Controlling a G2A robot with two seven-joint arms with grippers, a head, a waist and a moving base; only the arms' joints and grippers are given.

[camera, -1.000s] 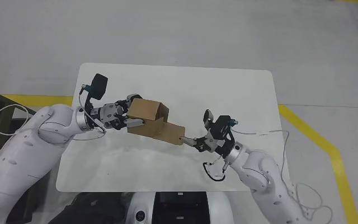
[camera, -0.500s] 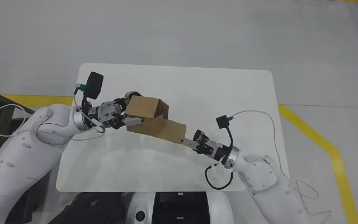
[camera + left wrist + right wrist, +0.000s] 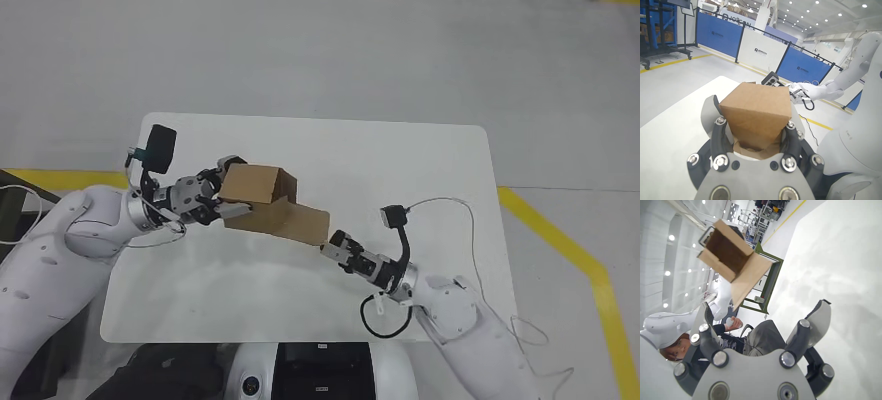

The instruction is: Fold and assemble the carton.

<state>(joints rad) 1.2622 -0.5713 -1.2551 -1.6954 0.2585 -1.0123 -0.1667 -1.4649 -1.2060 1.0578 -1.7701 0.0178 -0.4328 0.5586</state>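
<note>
My left gripper [image 3: 214, 196] holds a brown cardboard carton [image 3: 262, 190] above the left half of the white table [image 3: 420, 160]. In the left wrist view that gripper [image 3: 755, 113] is shut on the carton [image 3: 757, 106], one finger on each side. The carton's open end [image 3: 725, 251] faces my right gripper, and one long flap [image 3: 300, 222] sticks out toward it. My right gripper [image 3: 334, 247] is just off the flap's outer corner. In the right wrist view it [image 3: 762, 308] is open, and the flap's tip [image 3: 735, 306] hangs close to one finger.
The table's right half and front strip are bare. A white cable [image 3: 450, 204] loops from the right wrist over the table. Yellow floor tape [image 3: 560, 240] runs past the table's right edge.
My left gripper has lifted the carton slightly. My right arm has turned its wrist over and slid its gripper left, in under the flap's outer corner.
</note>
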